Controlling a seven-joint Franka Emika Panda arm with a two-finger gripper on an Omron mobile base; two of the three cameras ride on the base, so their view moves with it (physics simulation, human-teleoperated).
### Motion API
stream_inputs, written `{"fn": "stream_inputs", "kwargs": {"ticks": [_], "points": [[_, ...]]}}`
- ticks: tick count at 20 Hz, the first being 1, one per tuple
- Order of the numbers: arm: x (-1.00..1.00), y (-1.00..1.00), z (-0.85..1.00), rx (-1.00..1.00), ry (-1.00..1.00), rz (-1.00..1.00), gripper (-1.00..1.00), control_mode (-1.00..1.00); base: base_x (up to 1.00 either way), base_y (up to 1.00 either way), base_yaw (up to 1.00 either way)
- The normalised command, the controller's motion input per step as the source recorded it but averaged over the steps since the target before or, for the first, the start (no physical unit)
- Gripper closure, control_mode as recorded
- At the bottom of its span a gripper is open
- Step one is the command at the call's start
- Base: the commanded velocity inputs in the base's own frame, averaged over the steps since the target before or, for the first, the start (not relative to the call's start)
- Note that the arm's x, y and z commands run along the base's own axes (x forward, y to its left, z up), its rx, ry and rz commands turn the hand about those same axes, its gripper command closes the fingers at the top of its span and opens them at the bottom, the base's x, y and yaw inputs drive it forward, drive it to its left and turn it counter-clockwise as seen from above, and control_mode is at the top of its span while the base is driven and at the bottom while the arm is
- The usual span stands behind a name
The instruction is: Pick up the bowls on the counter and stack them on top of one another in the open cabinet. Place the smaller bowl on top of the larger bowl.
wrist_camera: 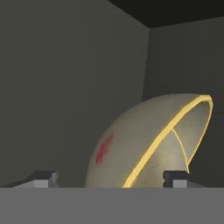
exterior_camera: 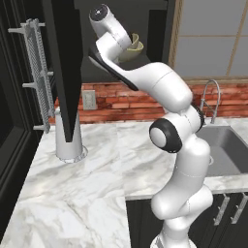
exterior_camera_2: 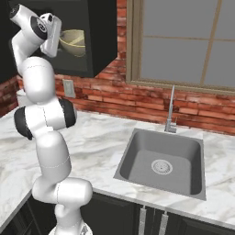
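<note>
While your arm reaches high, look into the cabinet [exterior_camera_2: 98,55]: its door [exterior_camera: 65,63] hangs open at the left of the left base view, and its dark grey inside holds the bowls. From the right base view you see a bowl [exterior_camera_2: 73,42] on the cabinet floor, pale beige outside with a yellow rim. A rim line inside it suggests a second bowl nested in the first, but you cannot tell for sure from there. The left base view gives you a bowl [exterior_camera: 131,47] just beyond the wrist, partly hidden by the arm.

Your hand view, rolled on its side, shows a bowl [wrist_camera: 148,144] close ahead, its beige outside carrying a red mark and its yellow rim sweeping across. A thin second edge shows within that rim, so you may count two bowls, one inside the other, though the inner one is barely visible.

Your gripper [wrist_camera: 109,177] has its two tips spread wide, one at each side of the bowl, with the bowl's body between them. You cannot tell whether either tip touches it; the jaws are parted and nothing is pinched.

Below, your counter [exterior_camera: 72,193] carries one white cylinder [exterior_camera: 68,140] at the left. Further right you have one sink [exterior_camera_2: 160,160] set into the counter with one tap [exterior_camera_2: 170,110] behind it.
</note>
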Motion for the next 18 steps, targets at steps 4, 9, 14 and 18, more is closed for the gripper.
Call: {"fn": "stream_inputs", "kwargs": {"ticks": [4,9,14,18], "points": [[-0.19,0.0,0.23,0.0,-0.04,0.0,-1.0,-1.0,0.0,0.0,0.0],[-0.26,0.0,0.17,-0.01,-0.04,0.0,-1.0,-1.0,0.0,0.0,0.0],[-0.39,0.0,0.04,-0.01,-0.05,0.0,-1.0,-1.0,0.0,0.0,0.0],[-0.56,0.0,0.0,0.0,-0.06,0.0,-1.0,-1.0,0.0,0.0,0.0]]}}
